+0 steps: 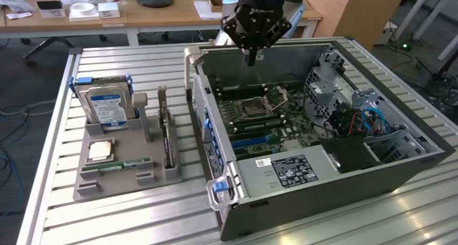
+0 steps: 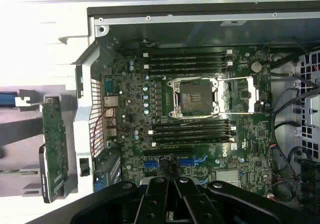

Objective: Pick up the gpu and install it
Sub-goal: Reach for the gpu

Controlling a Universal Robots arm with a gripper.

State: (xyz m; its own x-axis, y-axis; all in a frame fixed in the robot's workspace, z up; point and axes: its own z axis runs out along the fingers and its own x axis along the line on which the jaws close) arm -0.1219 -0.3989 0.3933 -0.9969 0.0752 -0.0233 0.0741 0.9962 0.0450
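Observation:
The gpu [image 1: 166,131] stands on edge in a slot of the grey parts tray [image 1: 93,188], on the exterior view's left of the open computer case [image 1: 336,194]. In the wrist view the gpu [image 2: 54,144] shows a green board with a pale bracket, outside the case wall. My gripper [image 1: 250,58] hangs over the far end of the open case, well apart from the gpu, shut with nothing between its fingers. From the wrist, my gripper [image 2: 171,186] points down at the motherboard [image 2: 200,149] near its blue expansion slots [image 2: 192,161].
The tray also holds a silver hard drive with a blue label [image 1: 106,106], a green RAM stick [image 1: 118,164] and a CPU chip [image 1: 100,148]. Inside the case are the CPU socket [image 1: 259,103], a grey power supply [image 1: 286,170] and cables [image 1: 357,121]. A desk [image 1: 143,14] stands behind.

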